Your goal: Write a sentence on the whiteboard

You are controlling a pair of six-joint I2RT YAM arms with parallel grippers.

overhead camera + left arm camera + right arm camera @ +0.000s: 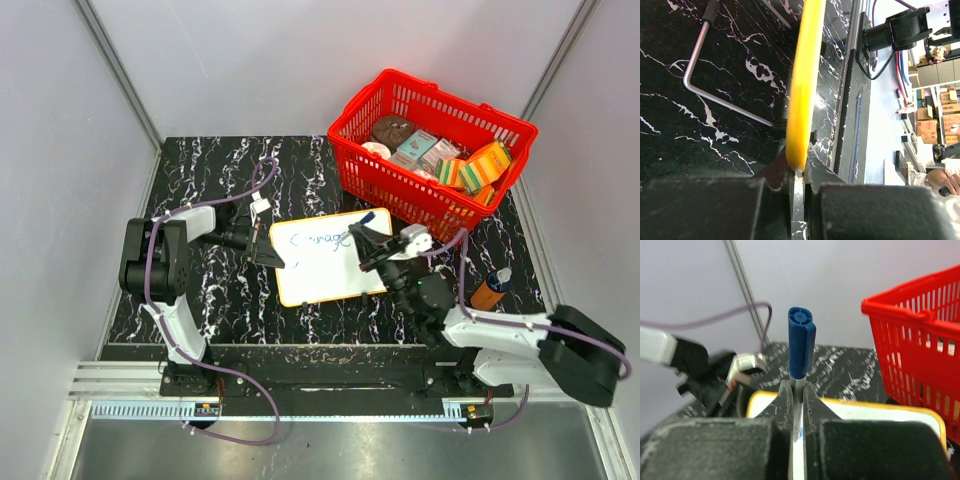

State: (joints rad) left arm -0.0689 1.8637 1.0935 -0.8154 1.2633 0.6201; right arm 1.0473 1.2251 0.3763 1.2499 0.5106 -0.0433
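Marbled desk | left hand pinching board rim | right hand pinching marker | risk: thin edge grip may slip under pen pressure, skewing sentence; marker may tilt.

The small yellow-rimmed whiteboard lies at the middle of the table, with blue handwriting toward its twelve o'clock edge.

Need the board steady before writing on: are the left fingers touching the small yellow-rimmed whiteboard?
Touching. The left wrist view shows the left fingers pinching the edge of the small yellow-rimmed whiteboard, no gap.
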